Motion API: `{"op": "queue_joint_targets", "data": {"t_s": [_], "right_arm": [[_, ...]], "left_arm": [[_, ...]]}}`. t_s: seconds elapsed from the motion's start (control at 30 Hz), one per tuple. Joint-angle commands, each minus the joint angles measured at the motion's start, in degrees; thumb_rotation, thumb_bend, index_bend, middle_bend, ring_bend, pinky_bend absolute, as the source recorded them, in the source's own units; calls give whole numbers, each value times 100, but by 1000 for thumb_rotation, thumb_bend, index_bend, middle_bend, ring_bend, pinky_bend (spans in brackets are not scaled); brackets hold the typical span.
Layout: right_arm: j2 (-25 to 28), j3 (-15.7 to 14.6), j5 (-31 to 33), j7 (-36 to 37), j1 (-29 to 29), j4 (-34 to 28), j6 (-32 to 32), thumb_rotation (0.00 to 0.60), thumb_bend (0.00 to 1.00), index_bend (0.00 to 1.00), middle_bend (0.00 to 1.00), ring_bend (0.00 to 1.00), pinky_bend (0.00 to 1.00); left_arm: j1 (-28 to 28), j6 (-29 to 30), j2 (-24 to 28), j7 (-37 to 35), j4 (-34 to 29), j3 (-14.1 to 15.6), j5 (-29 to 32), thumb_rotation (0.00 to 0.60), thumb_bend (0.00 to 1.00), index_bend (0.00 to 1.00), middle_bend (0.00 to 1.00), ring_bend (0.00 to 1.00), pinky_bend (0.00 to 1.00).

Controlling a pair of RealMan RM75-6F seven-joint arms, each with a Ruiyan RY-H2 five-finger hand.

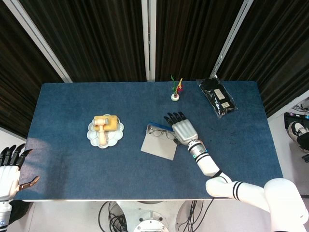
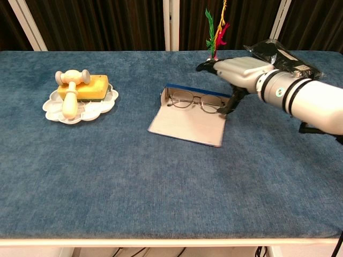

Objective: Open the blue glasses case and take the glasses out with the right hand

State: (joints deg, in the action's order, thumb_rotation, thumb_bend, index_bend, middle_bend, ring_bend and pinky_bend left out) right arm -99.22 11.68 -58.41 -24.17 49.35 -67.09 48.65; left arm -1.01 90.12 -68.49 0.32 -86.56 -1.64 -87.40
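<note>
The blue glasses case (image 1: 159, 146) (image 2: 187, 124) lies open at the table's middle, its grey flap spread flat toward the front edge. Thin-framed glasses (image 1: 161, 132) (image 2: 195, 100) rest in its far tray. My right hand (image 1: 182, 129) (image 2: 236, 69) hovers over the right end of the case with its fingers stretched flat. Its thumb points down beside the right end of the glasses, and nothing is held in it. My left hand (image 1: 9, 166) stays off the near left corner of the table, fingers spread and empty.
A white scalloped dish (image 1: 91, 135) (image 2: 51, 110) with a yellow block and a wooden mallet stands to the left. A feathered toy on a white base (image 1: 175, 91) (image 2: 214, 29) and a black packet (image 1: 218, 97) (image 2: 278, 53) sit at the back right.
</note>
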Motion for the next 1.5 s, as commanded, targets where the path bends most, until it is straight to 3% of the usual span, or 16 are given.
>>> {"op": "queue_joint_targets", "data": {"t_s": [0.03, 0.23, 0.47, 0.73, 1.1, 1.27, 1.37, 1.5], "right_arm": [[196, 101, 137, 85, -35, -65, -108, 600, 196, 0, 10, 0, 0], [791, 262, -11, 943, 68, -772, -864, 600, 310, 0, 91, 0, 0], [557, 371, 298, 940, 544, -406, -1293, 600, 477, 0, 133, 0, 0], [203, 206, 887, 724, 996, 76, -1740, 600, 473, 0, 188, 0, 0], [389, 43, 512, 919, 997, -601, -1564, 600, 475, 0, 244, 0, 0], [499, 5, 327, 842, 965, -629, -1239, 600, 458, 0, 235, 0, 0], [559, -77, 220, 506, 1004, -556, -977, 600, 413, 20, 225, 0, 0], [606, -198, 270, 49, 1121, -491, -927, 600, 302, 130, 224, 0, 0]], "left_arm": [[-6, -15, -7, -22, 13, -3, 5, 600, 36, 212, 65, 0, 0], [-40, -57, 5, -21, 9, -20, 6, 600, 36, 212, 65, 0, 0], [-49, -87, 40, 34, -60, -26, 33, 600, 37, 212, 65, 0, 0], [-61, -116, 57, 56, -84, -32, 53, 600, 36, 212, 65, 0, 0], [-46, -78, 67, 67, -96, -30, 38, 600, 36, 212, 65, 0, 0], [-38, -65, 72, 62, -99, -26, 31, 600, 36, 212, 65, 0, 0], [-42, -79, 75, 66, -103, -27, 37, 600, 36, 212, 65, 0, 0], [-52, -88, 71, 84, -114, -28, 32, 600, 36, 212, 65, 0, 0]]}}
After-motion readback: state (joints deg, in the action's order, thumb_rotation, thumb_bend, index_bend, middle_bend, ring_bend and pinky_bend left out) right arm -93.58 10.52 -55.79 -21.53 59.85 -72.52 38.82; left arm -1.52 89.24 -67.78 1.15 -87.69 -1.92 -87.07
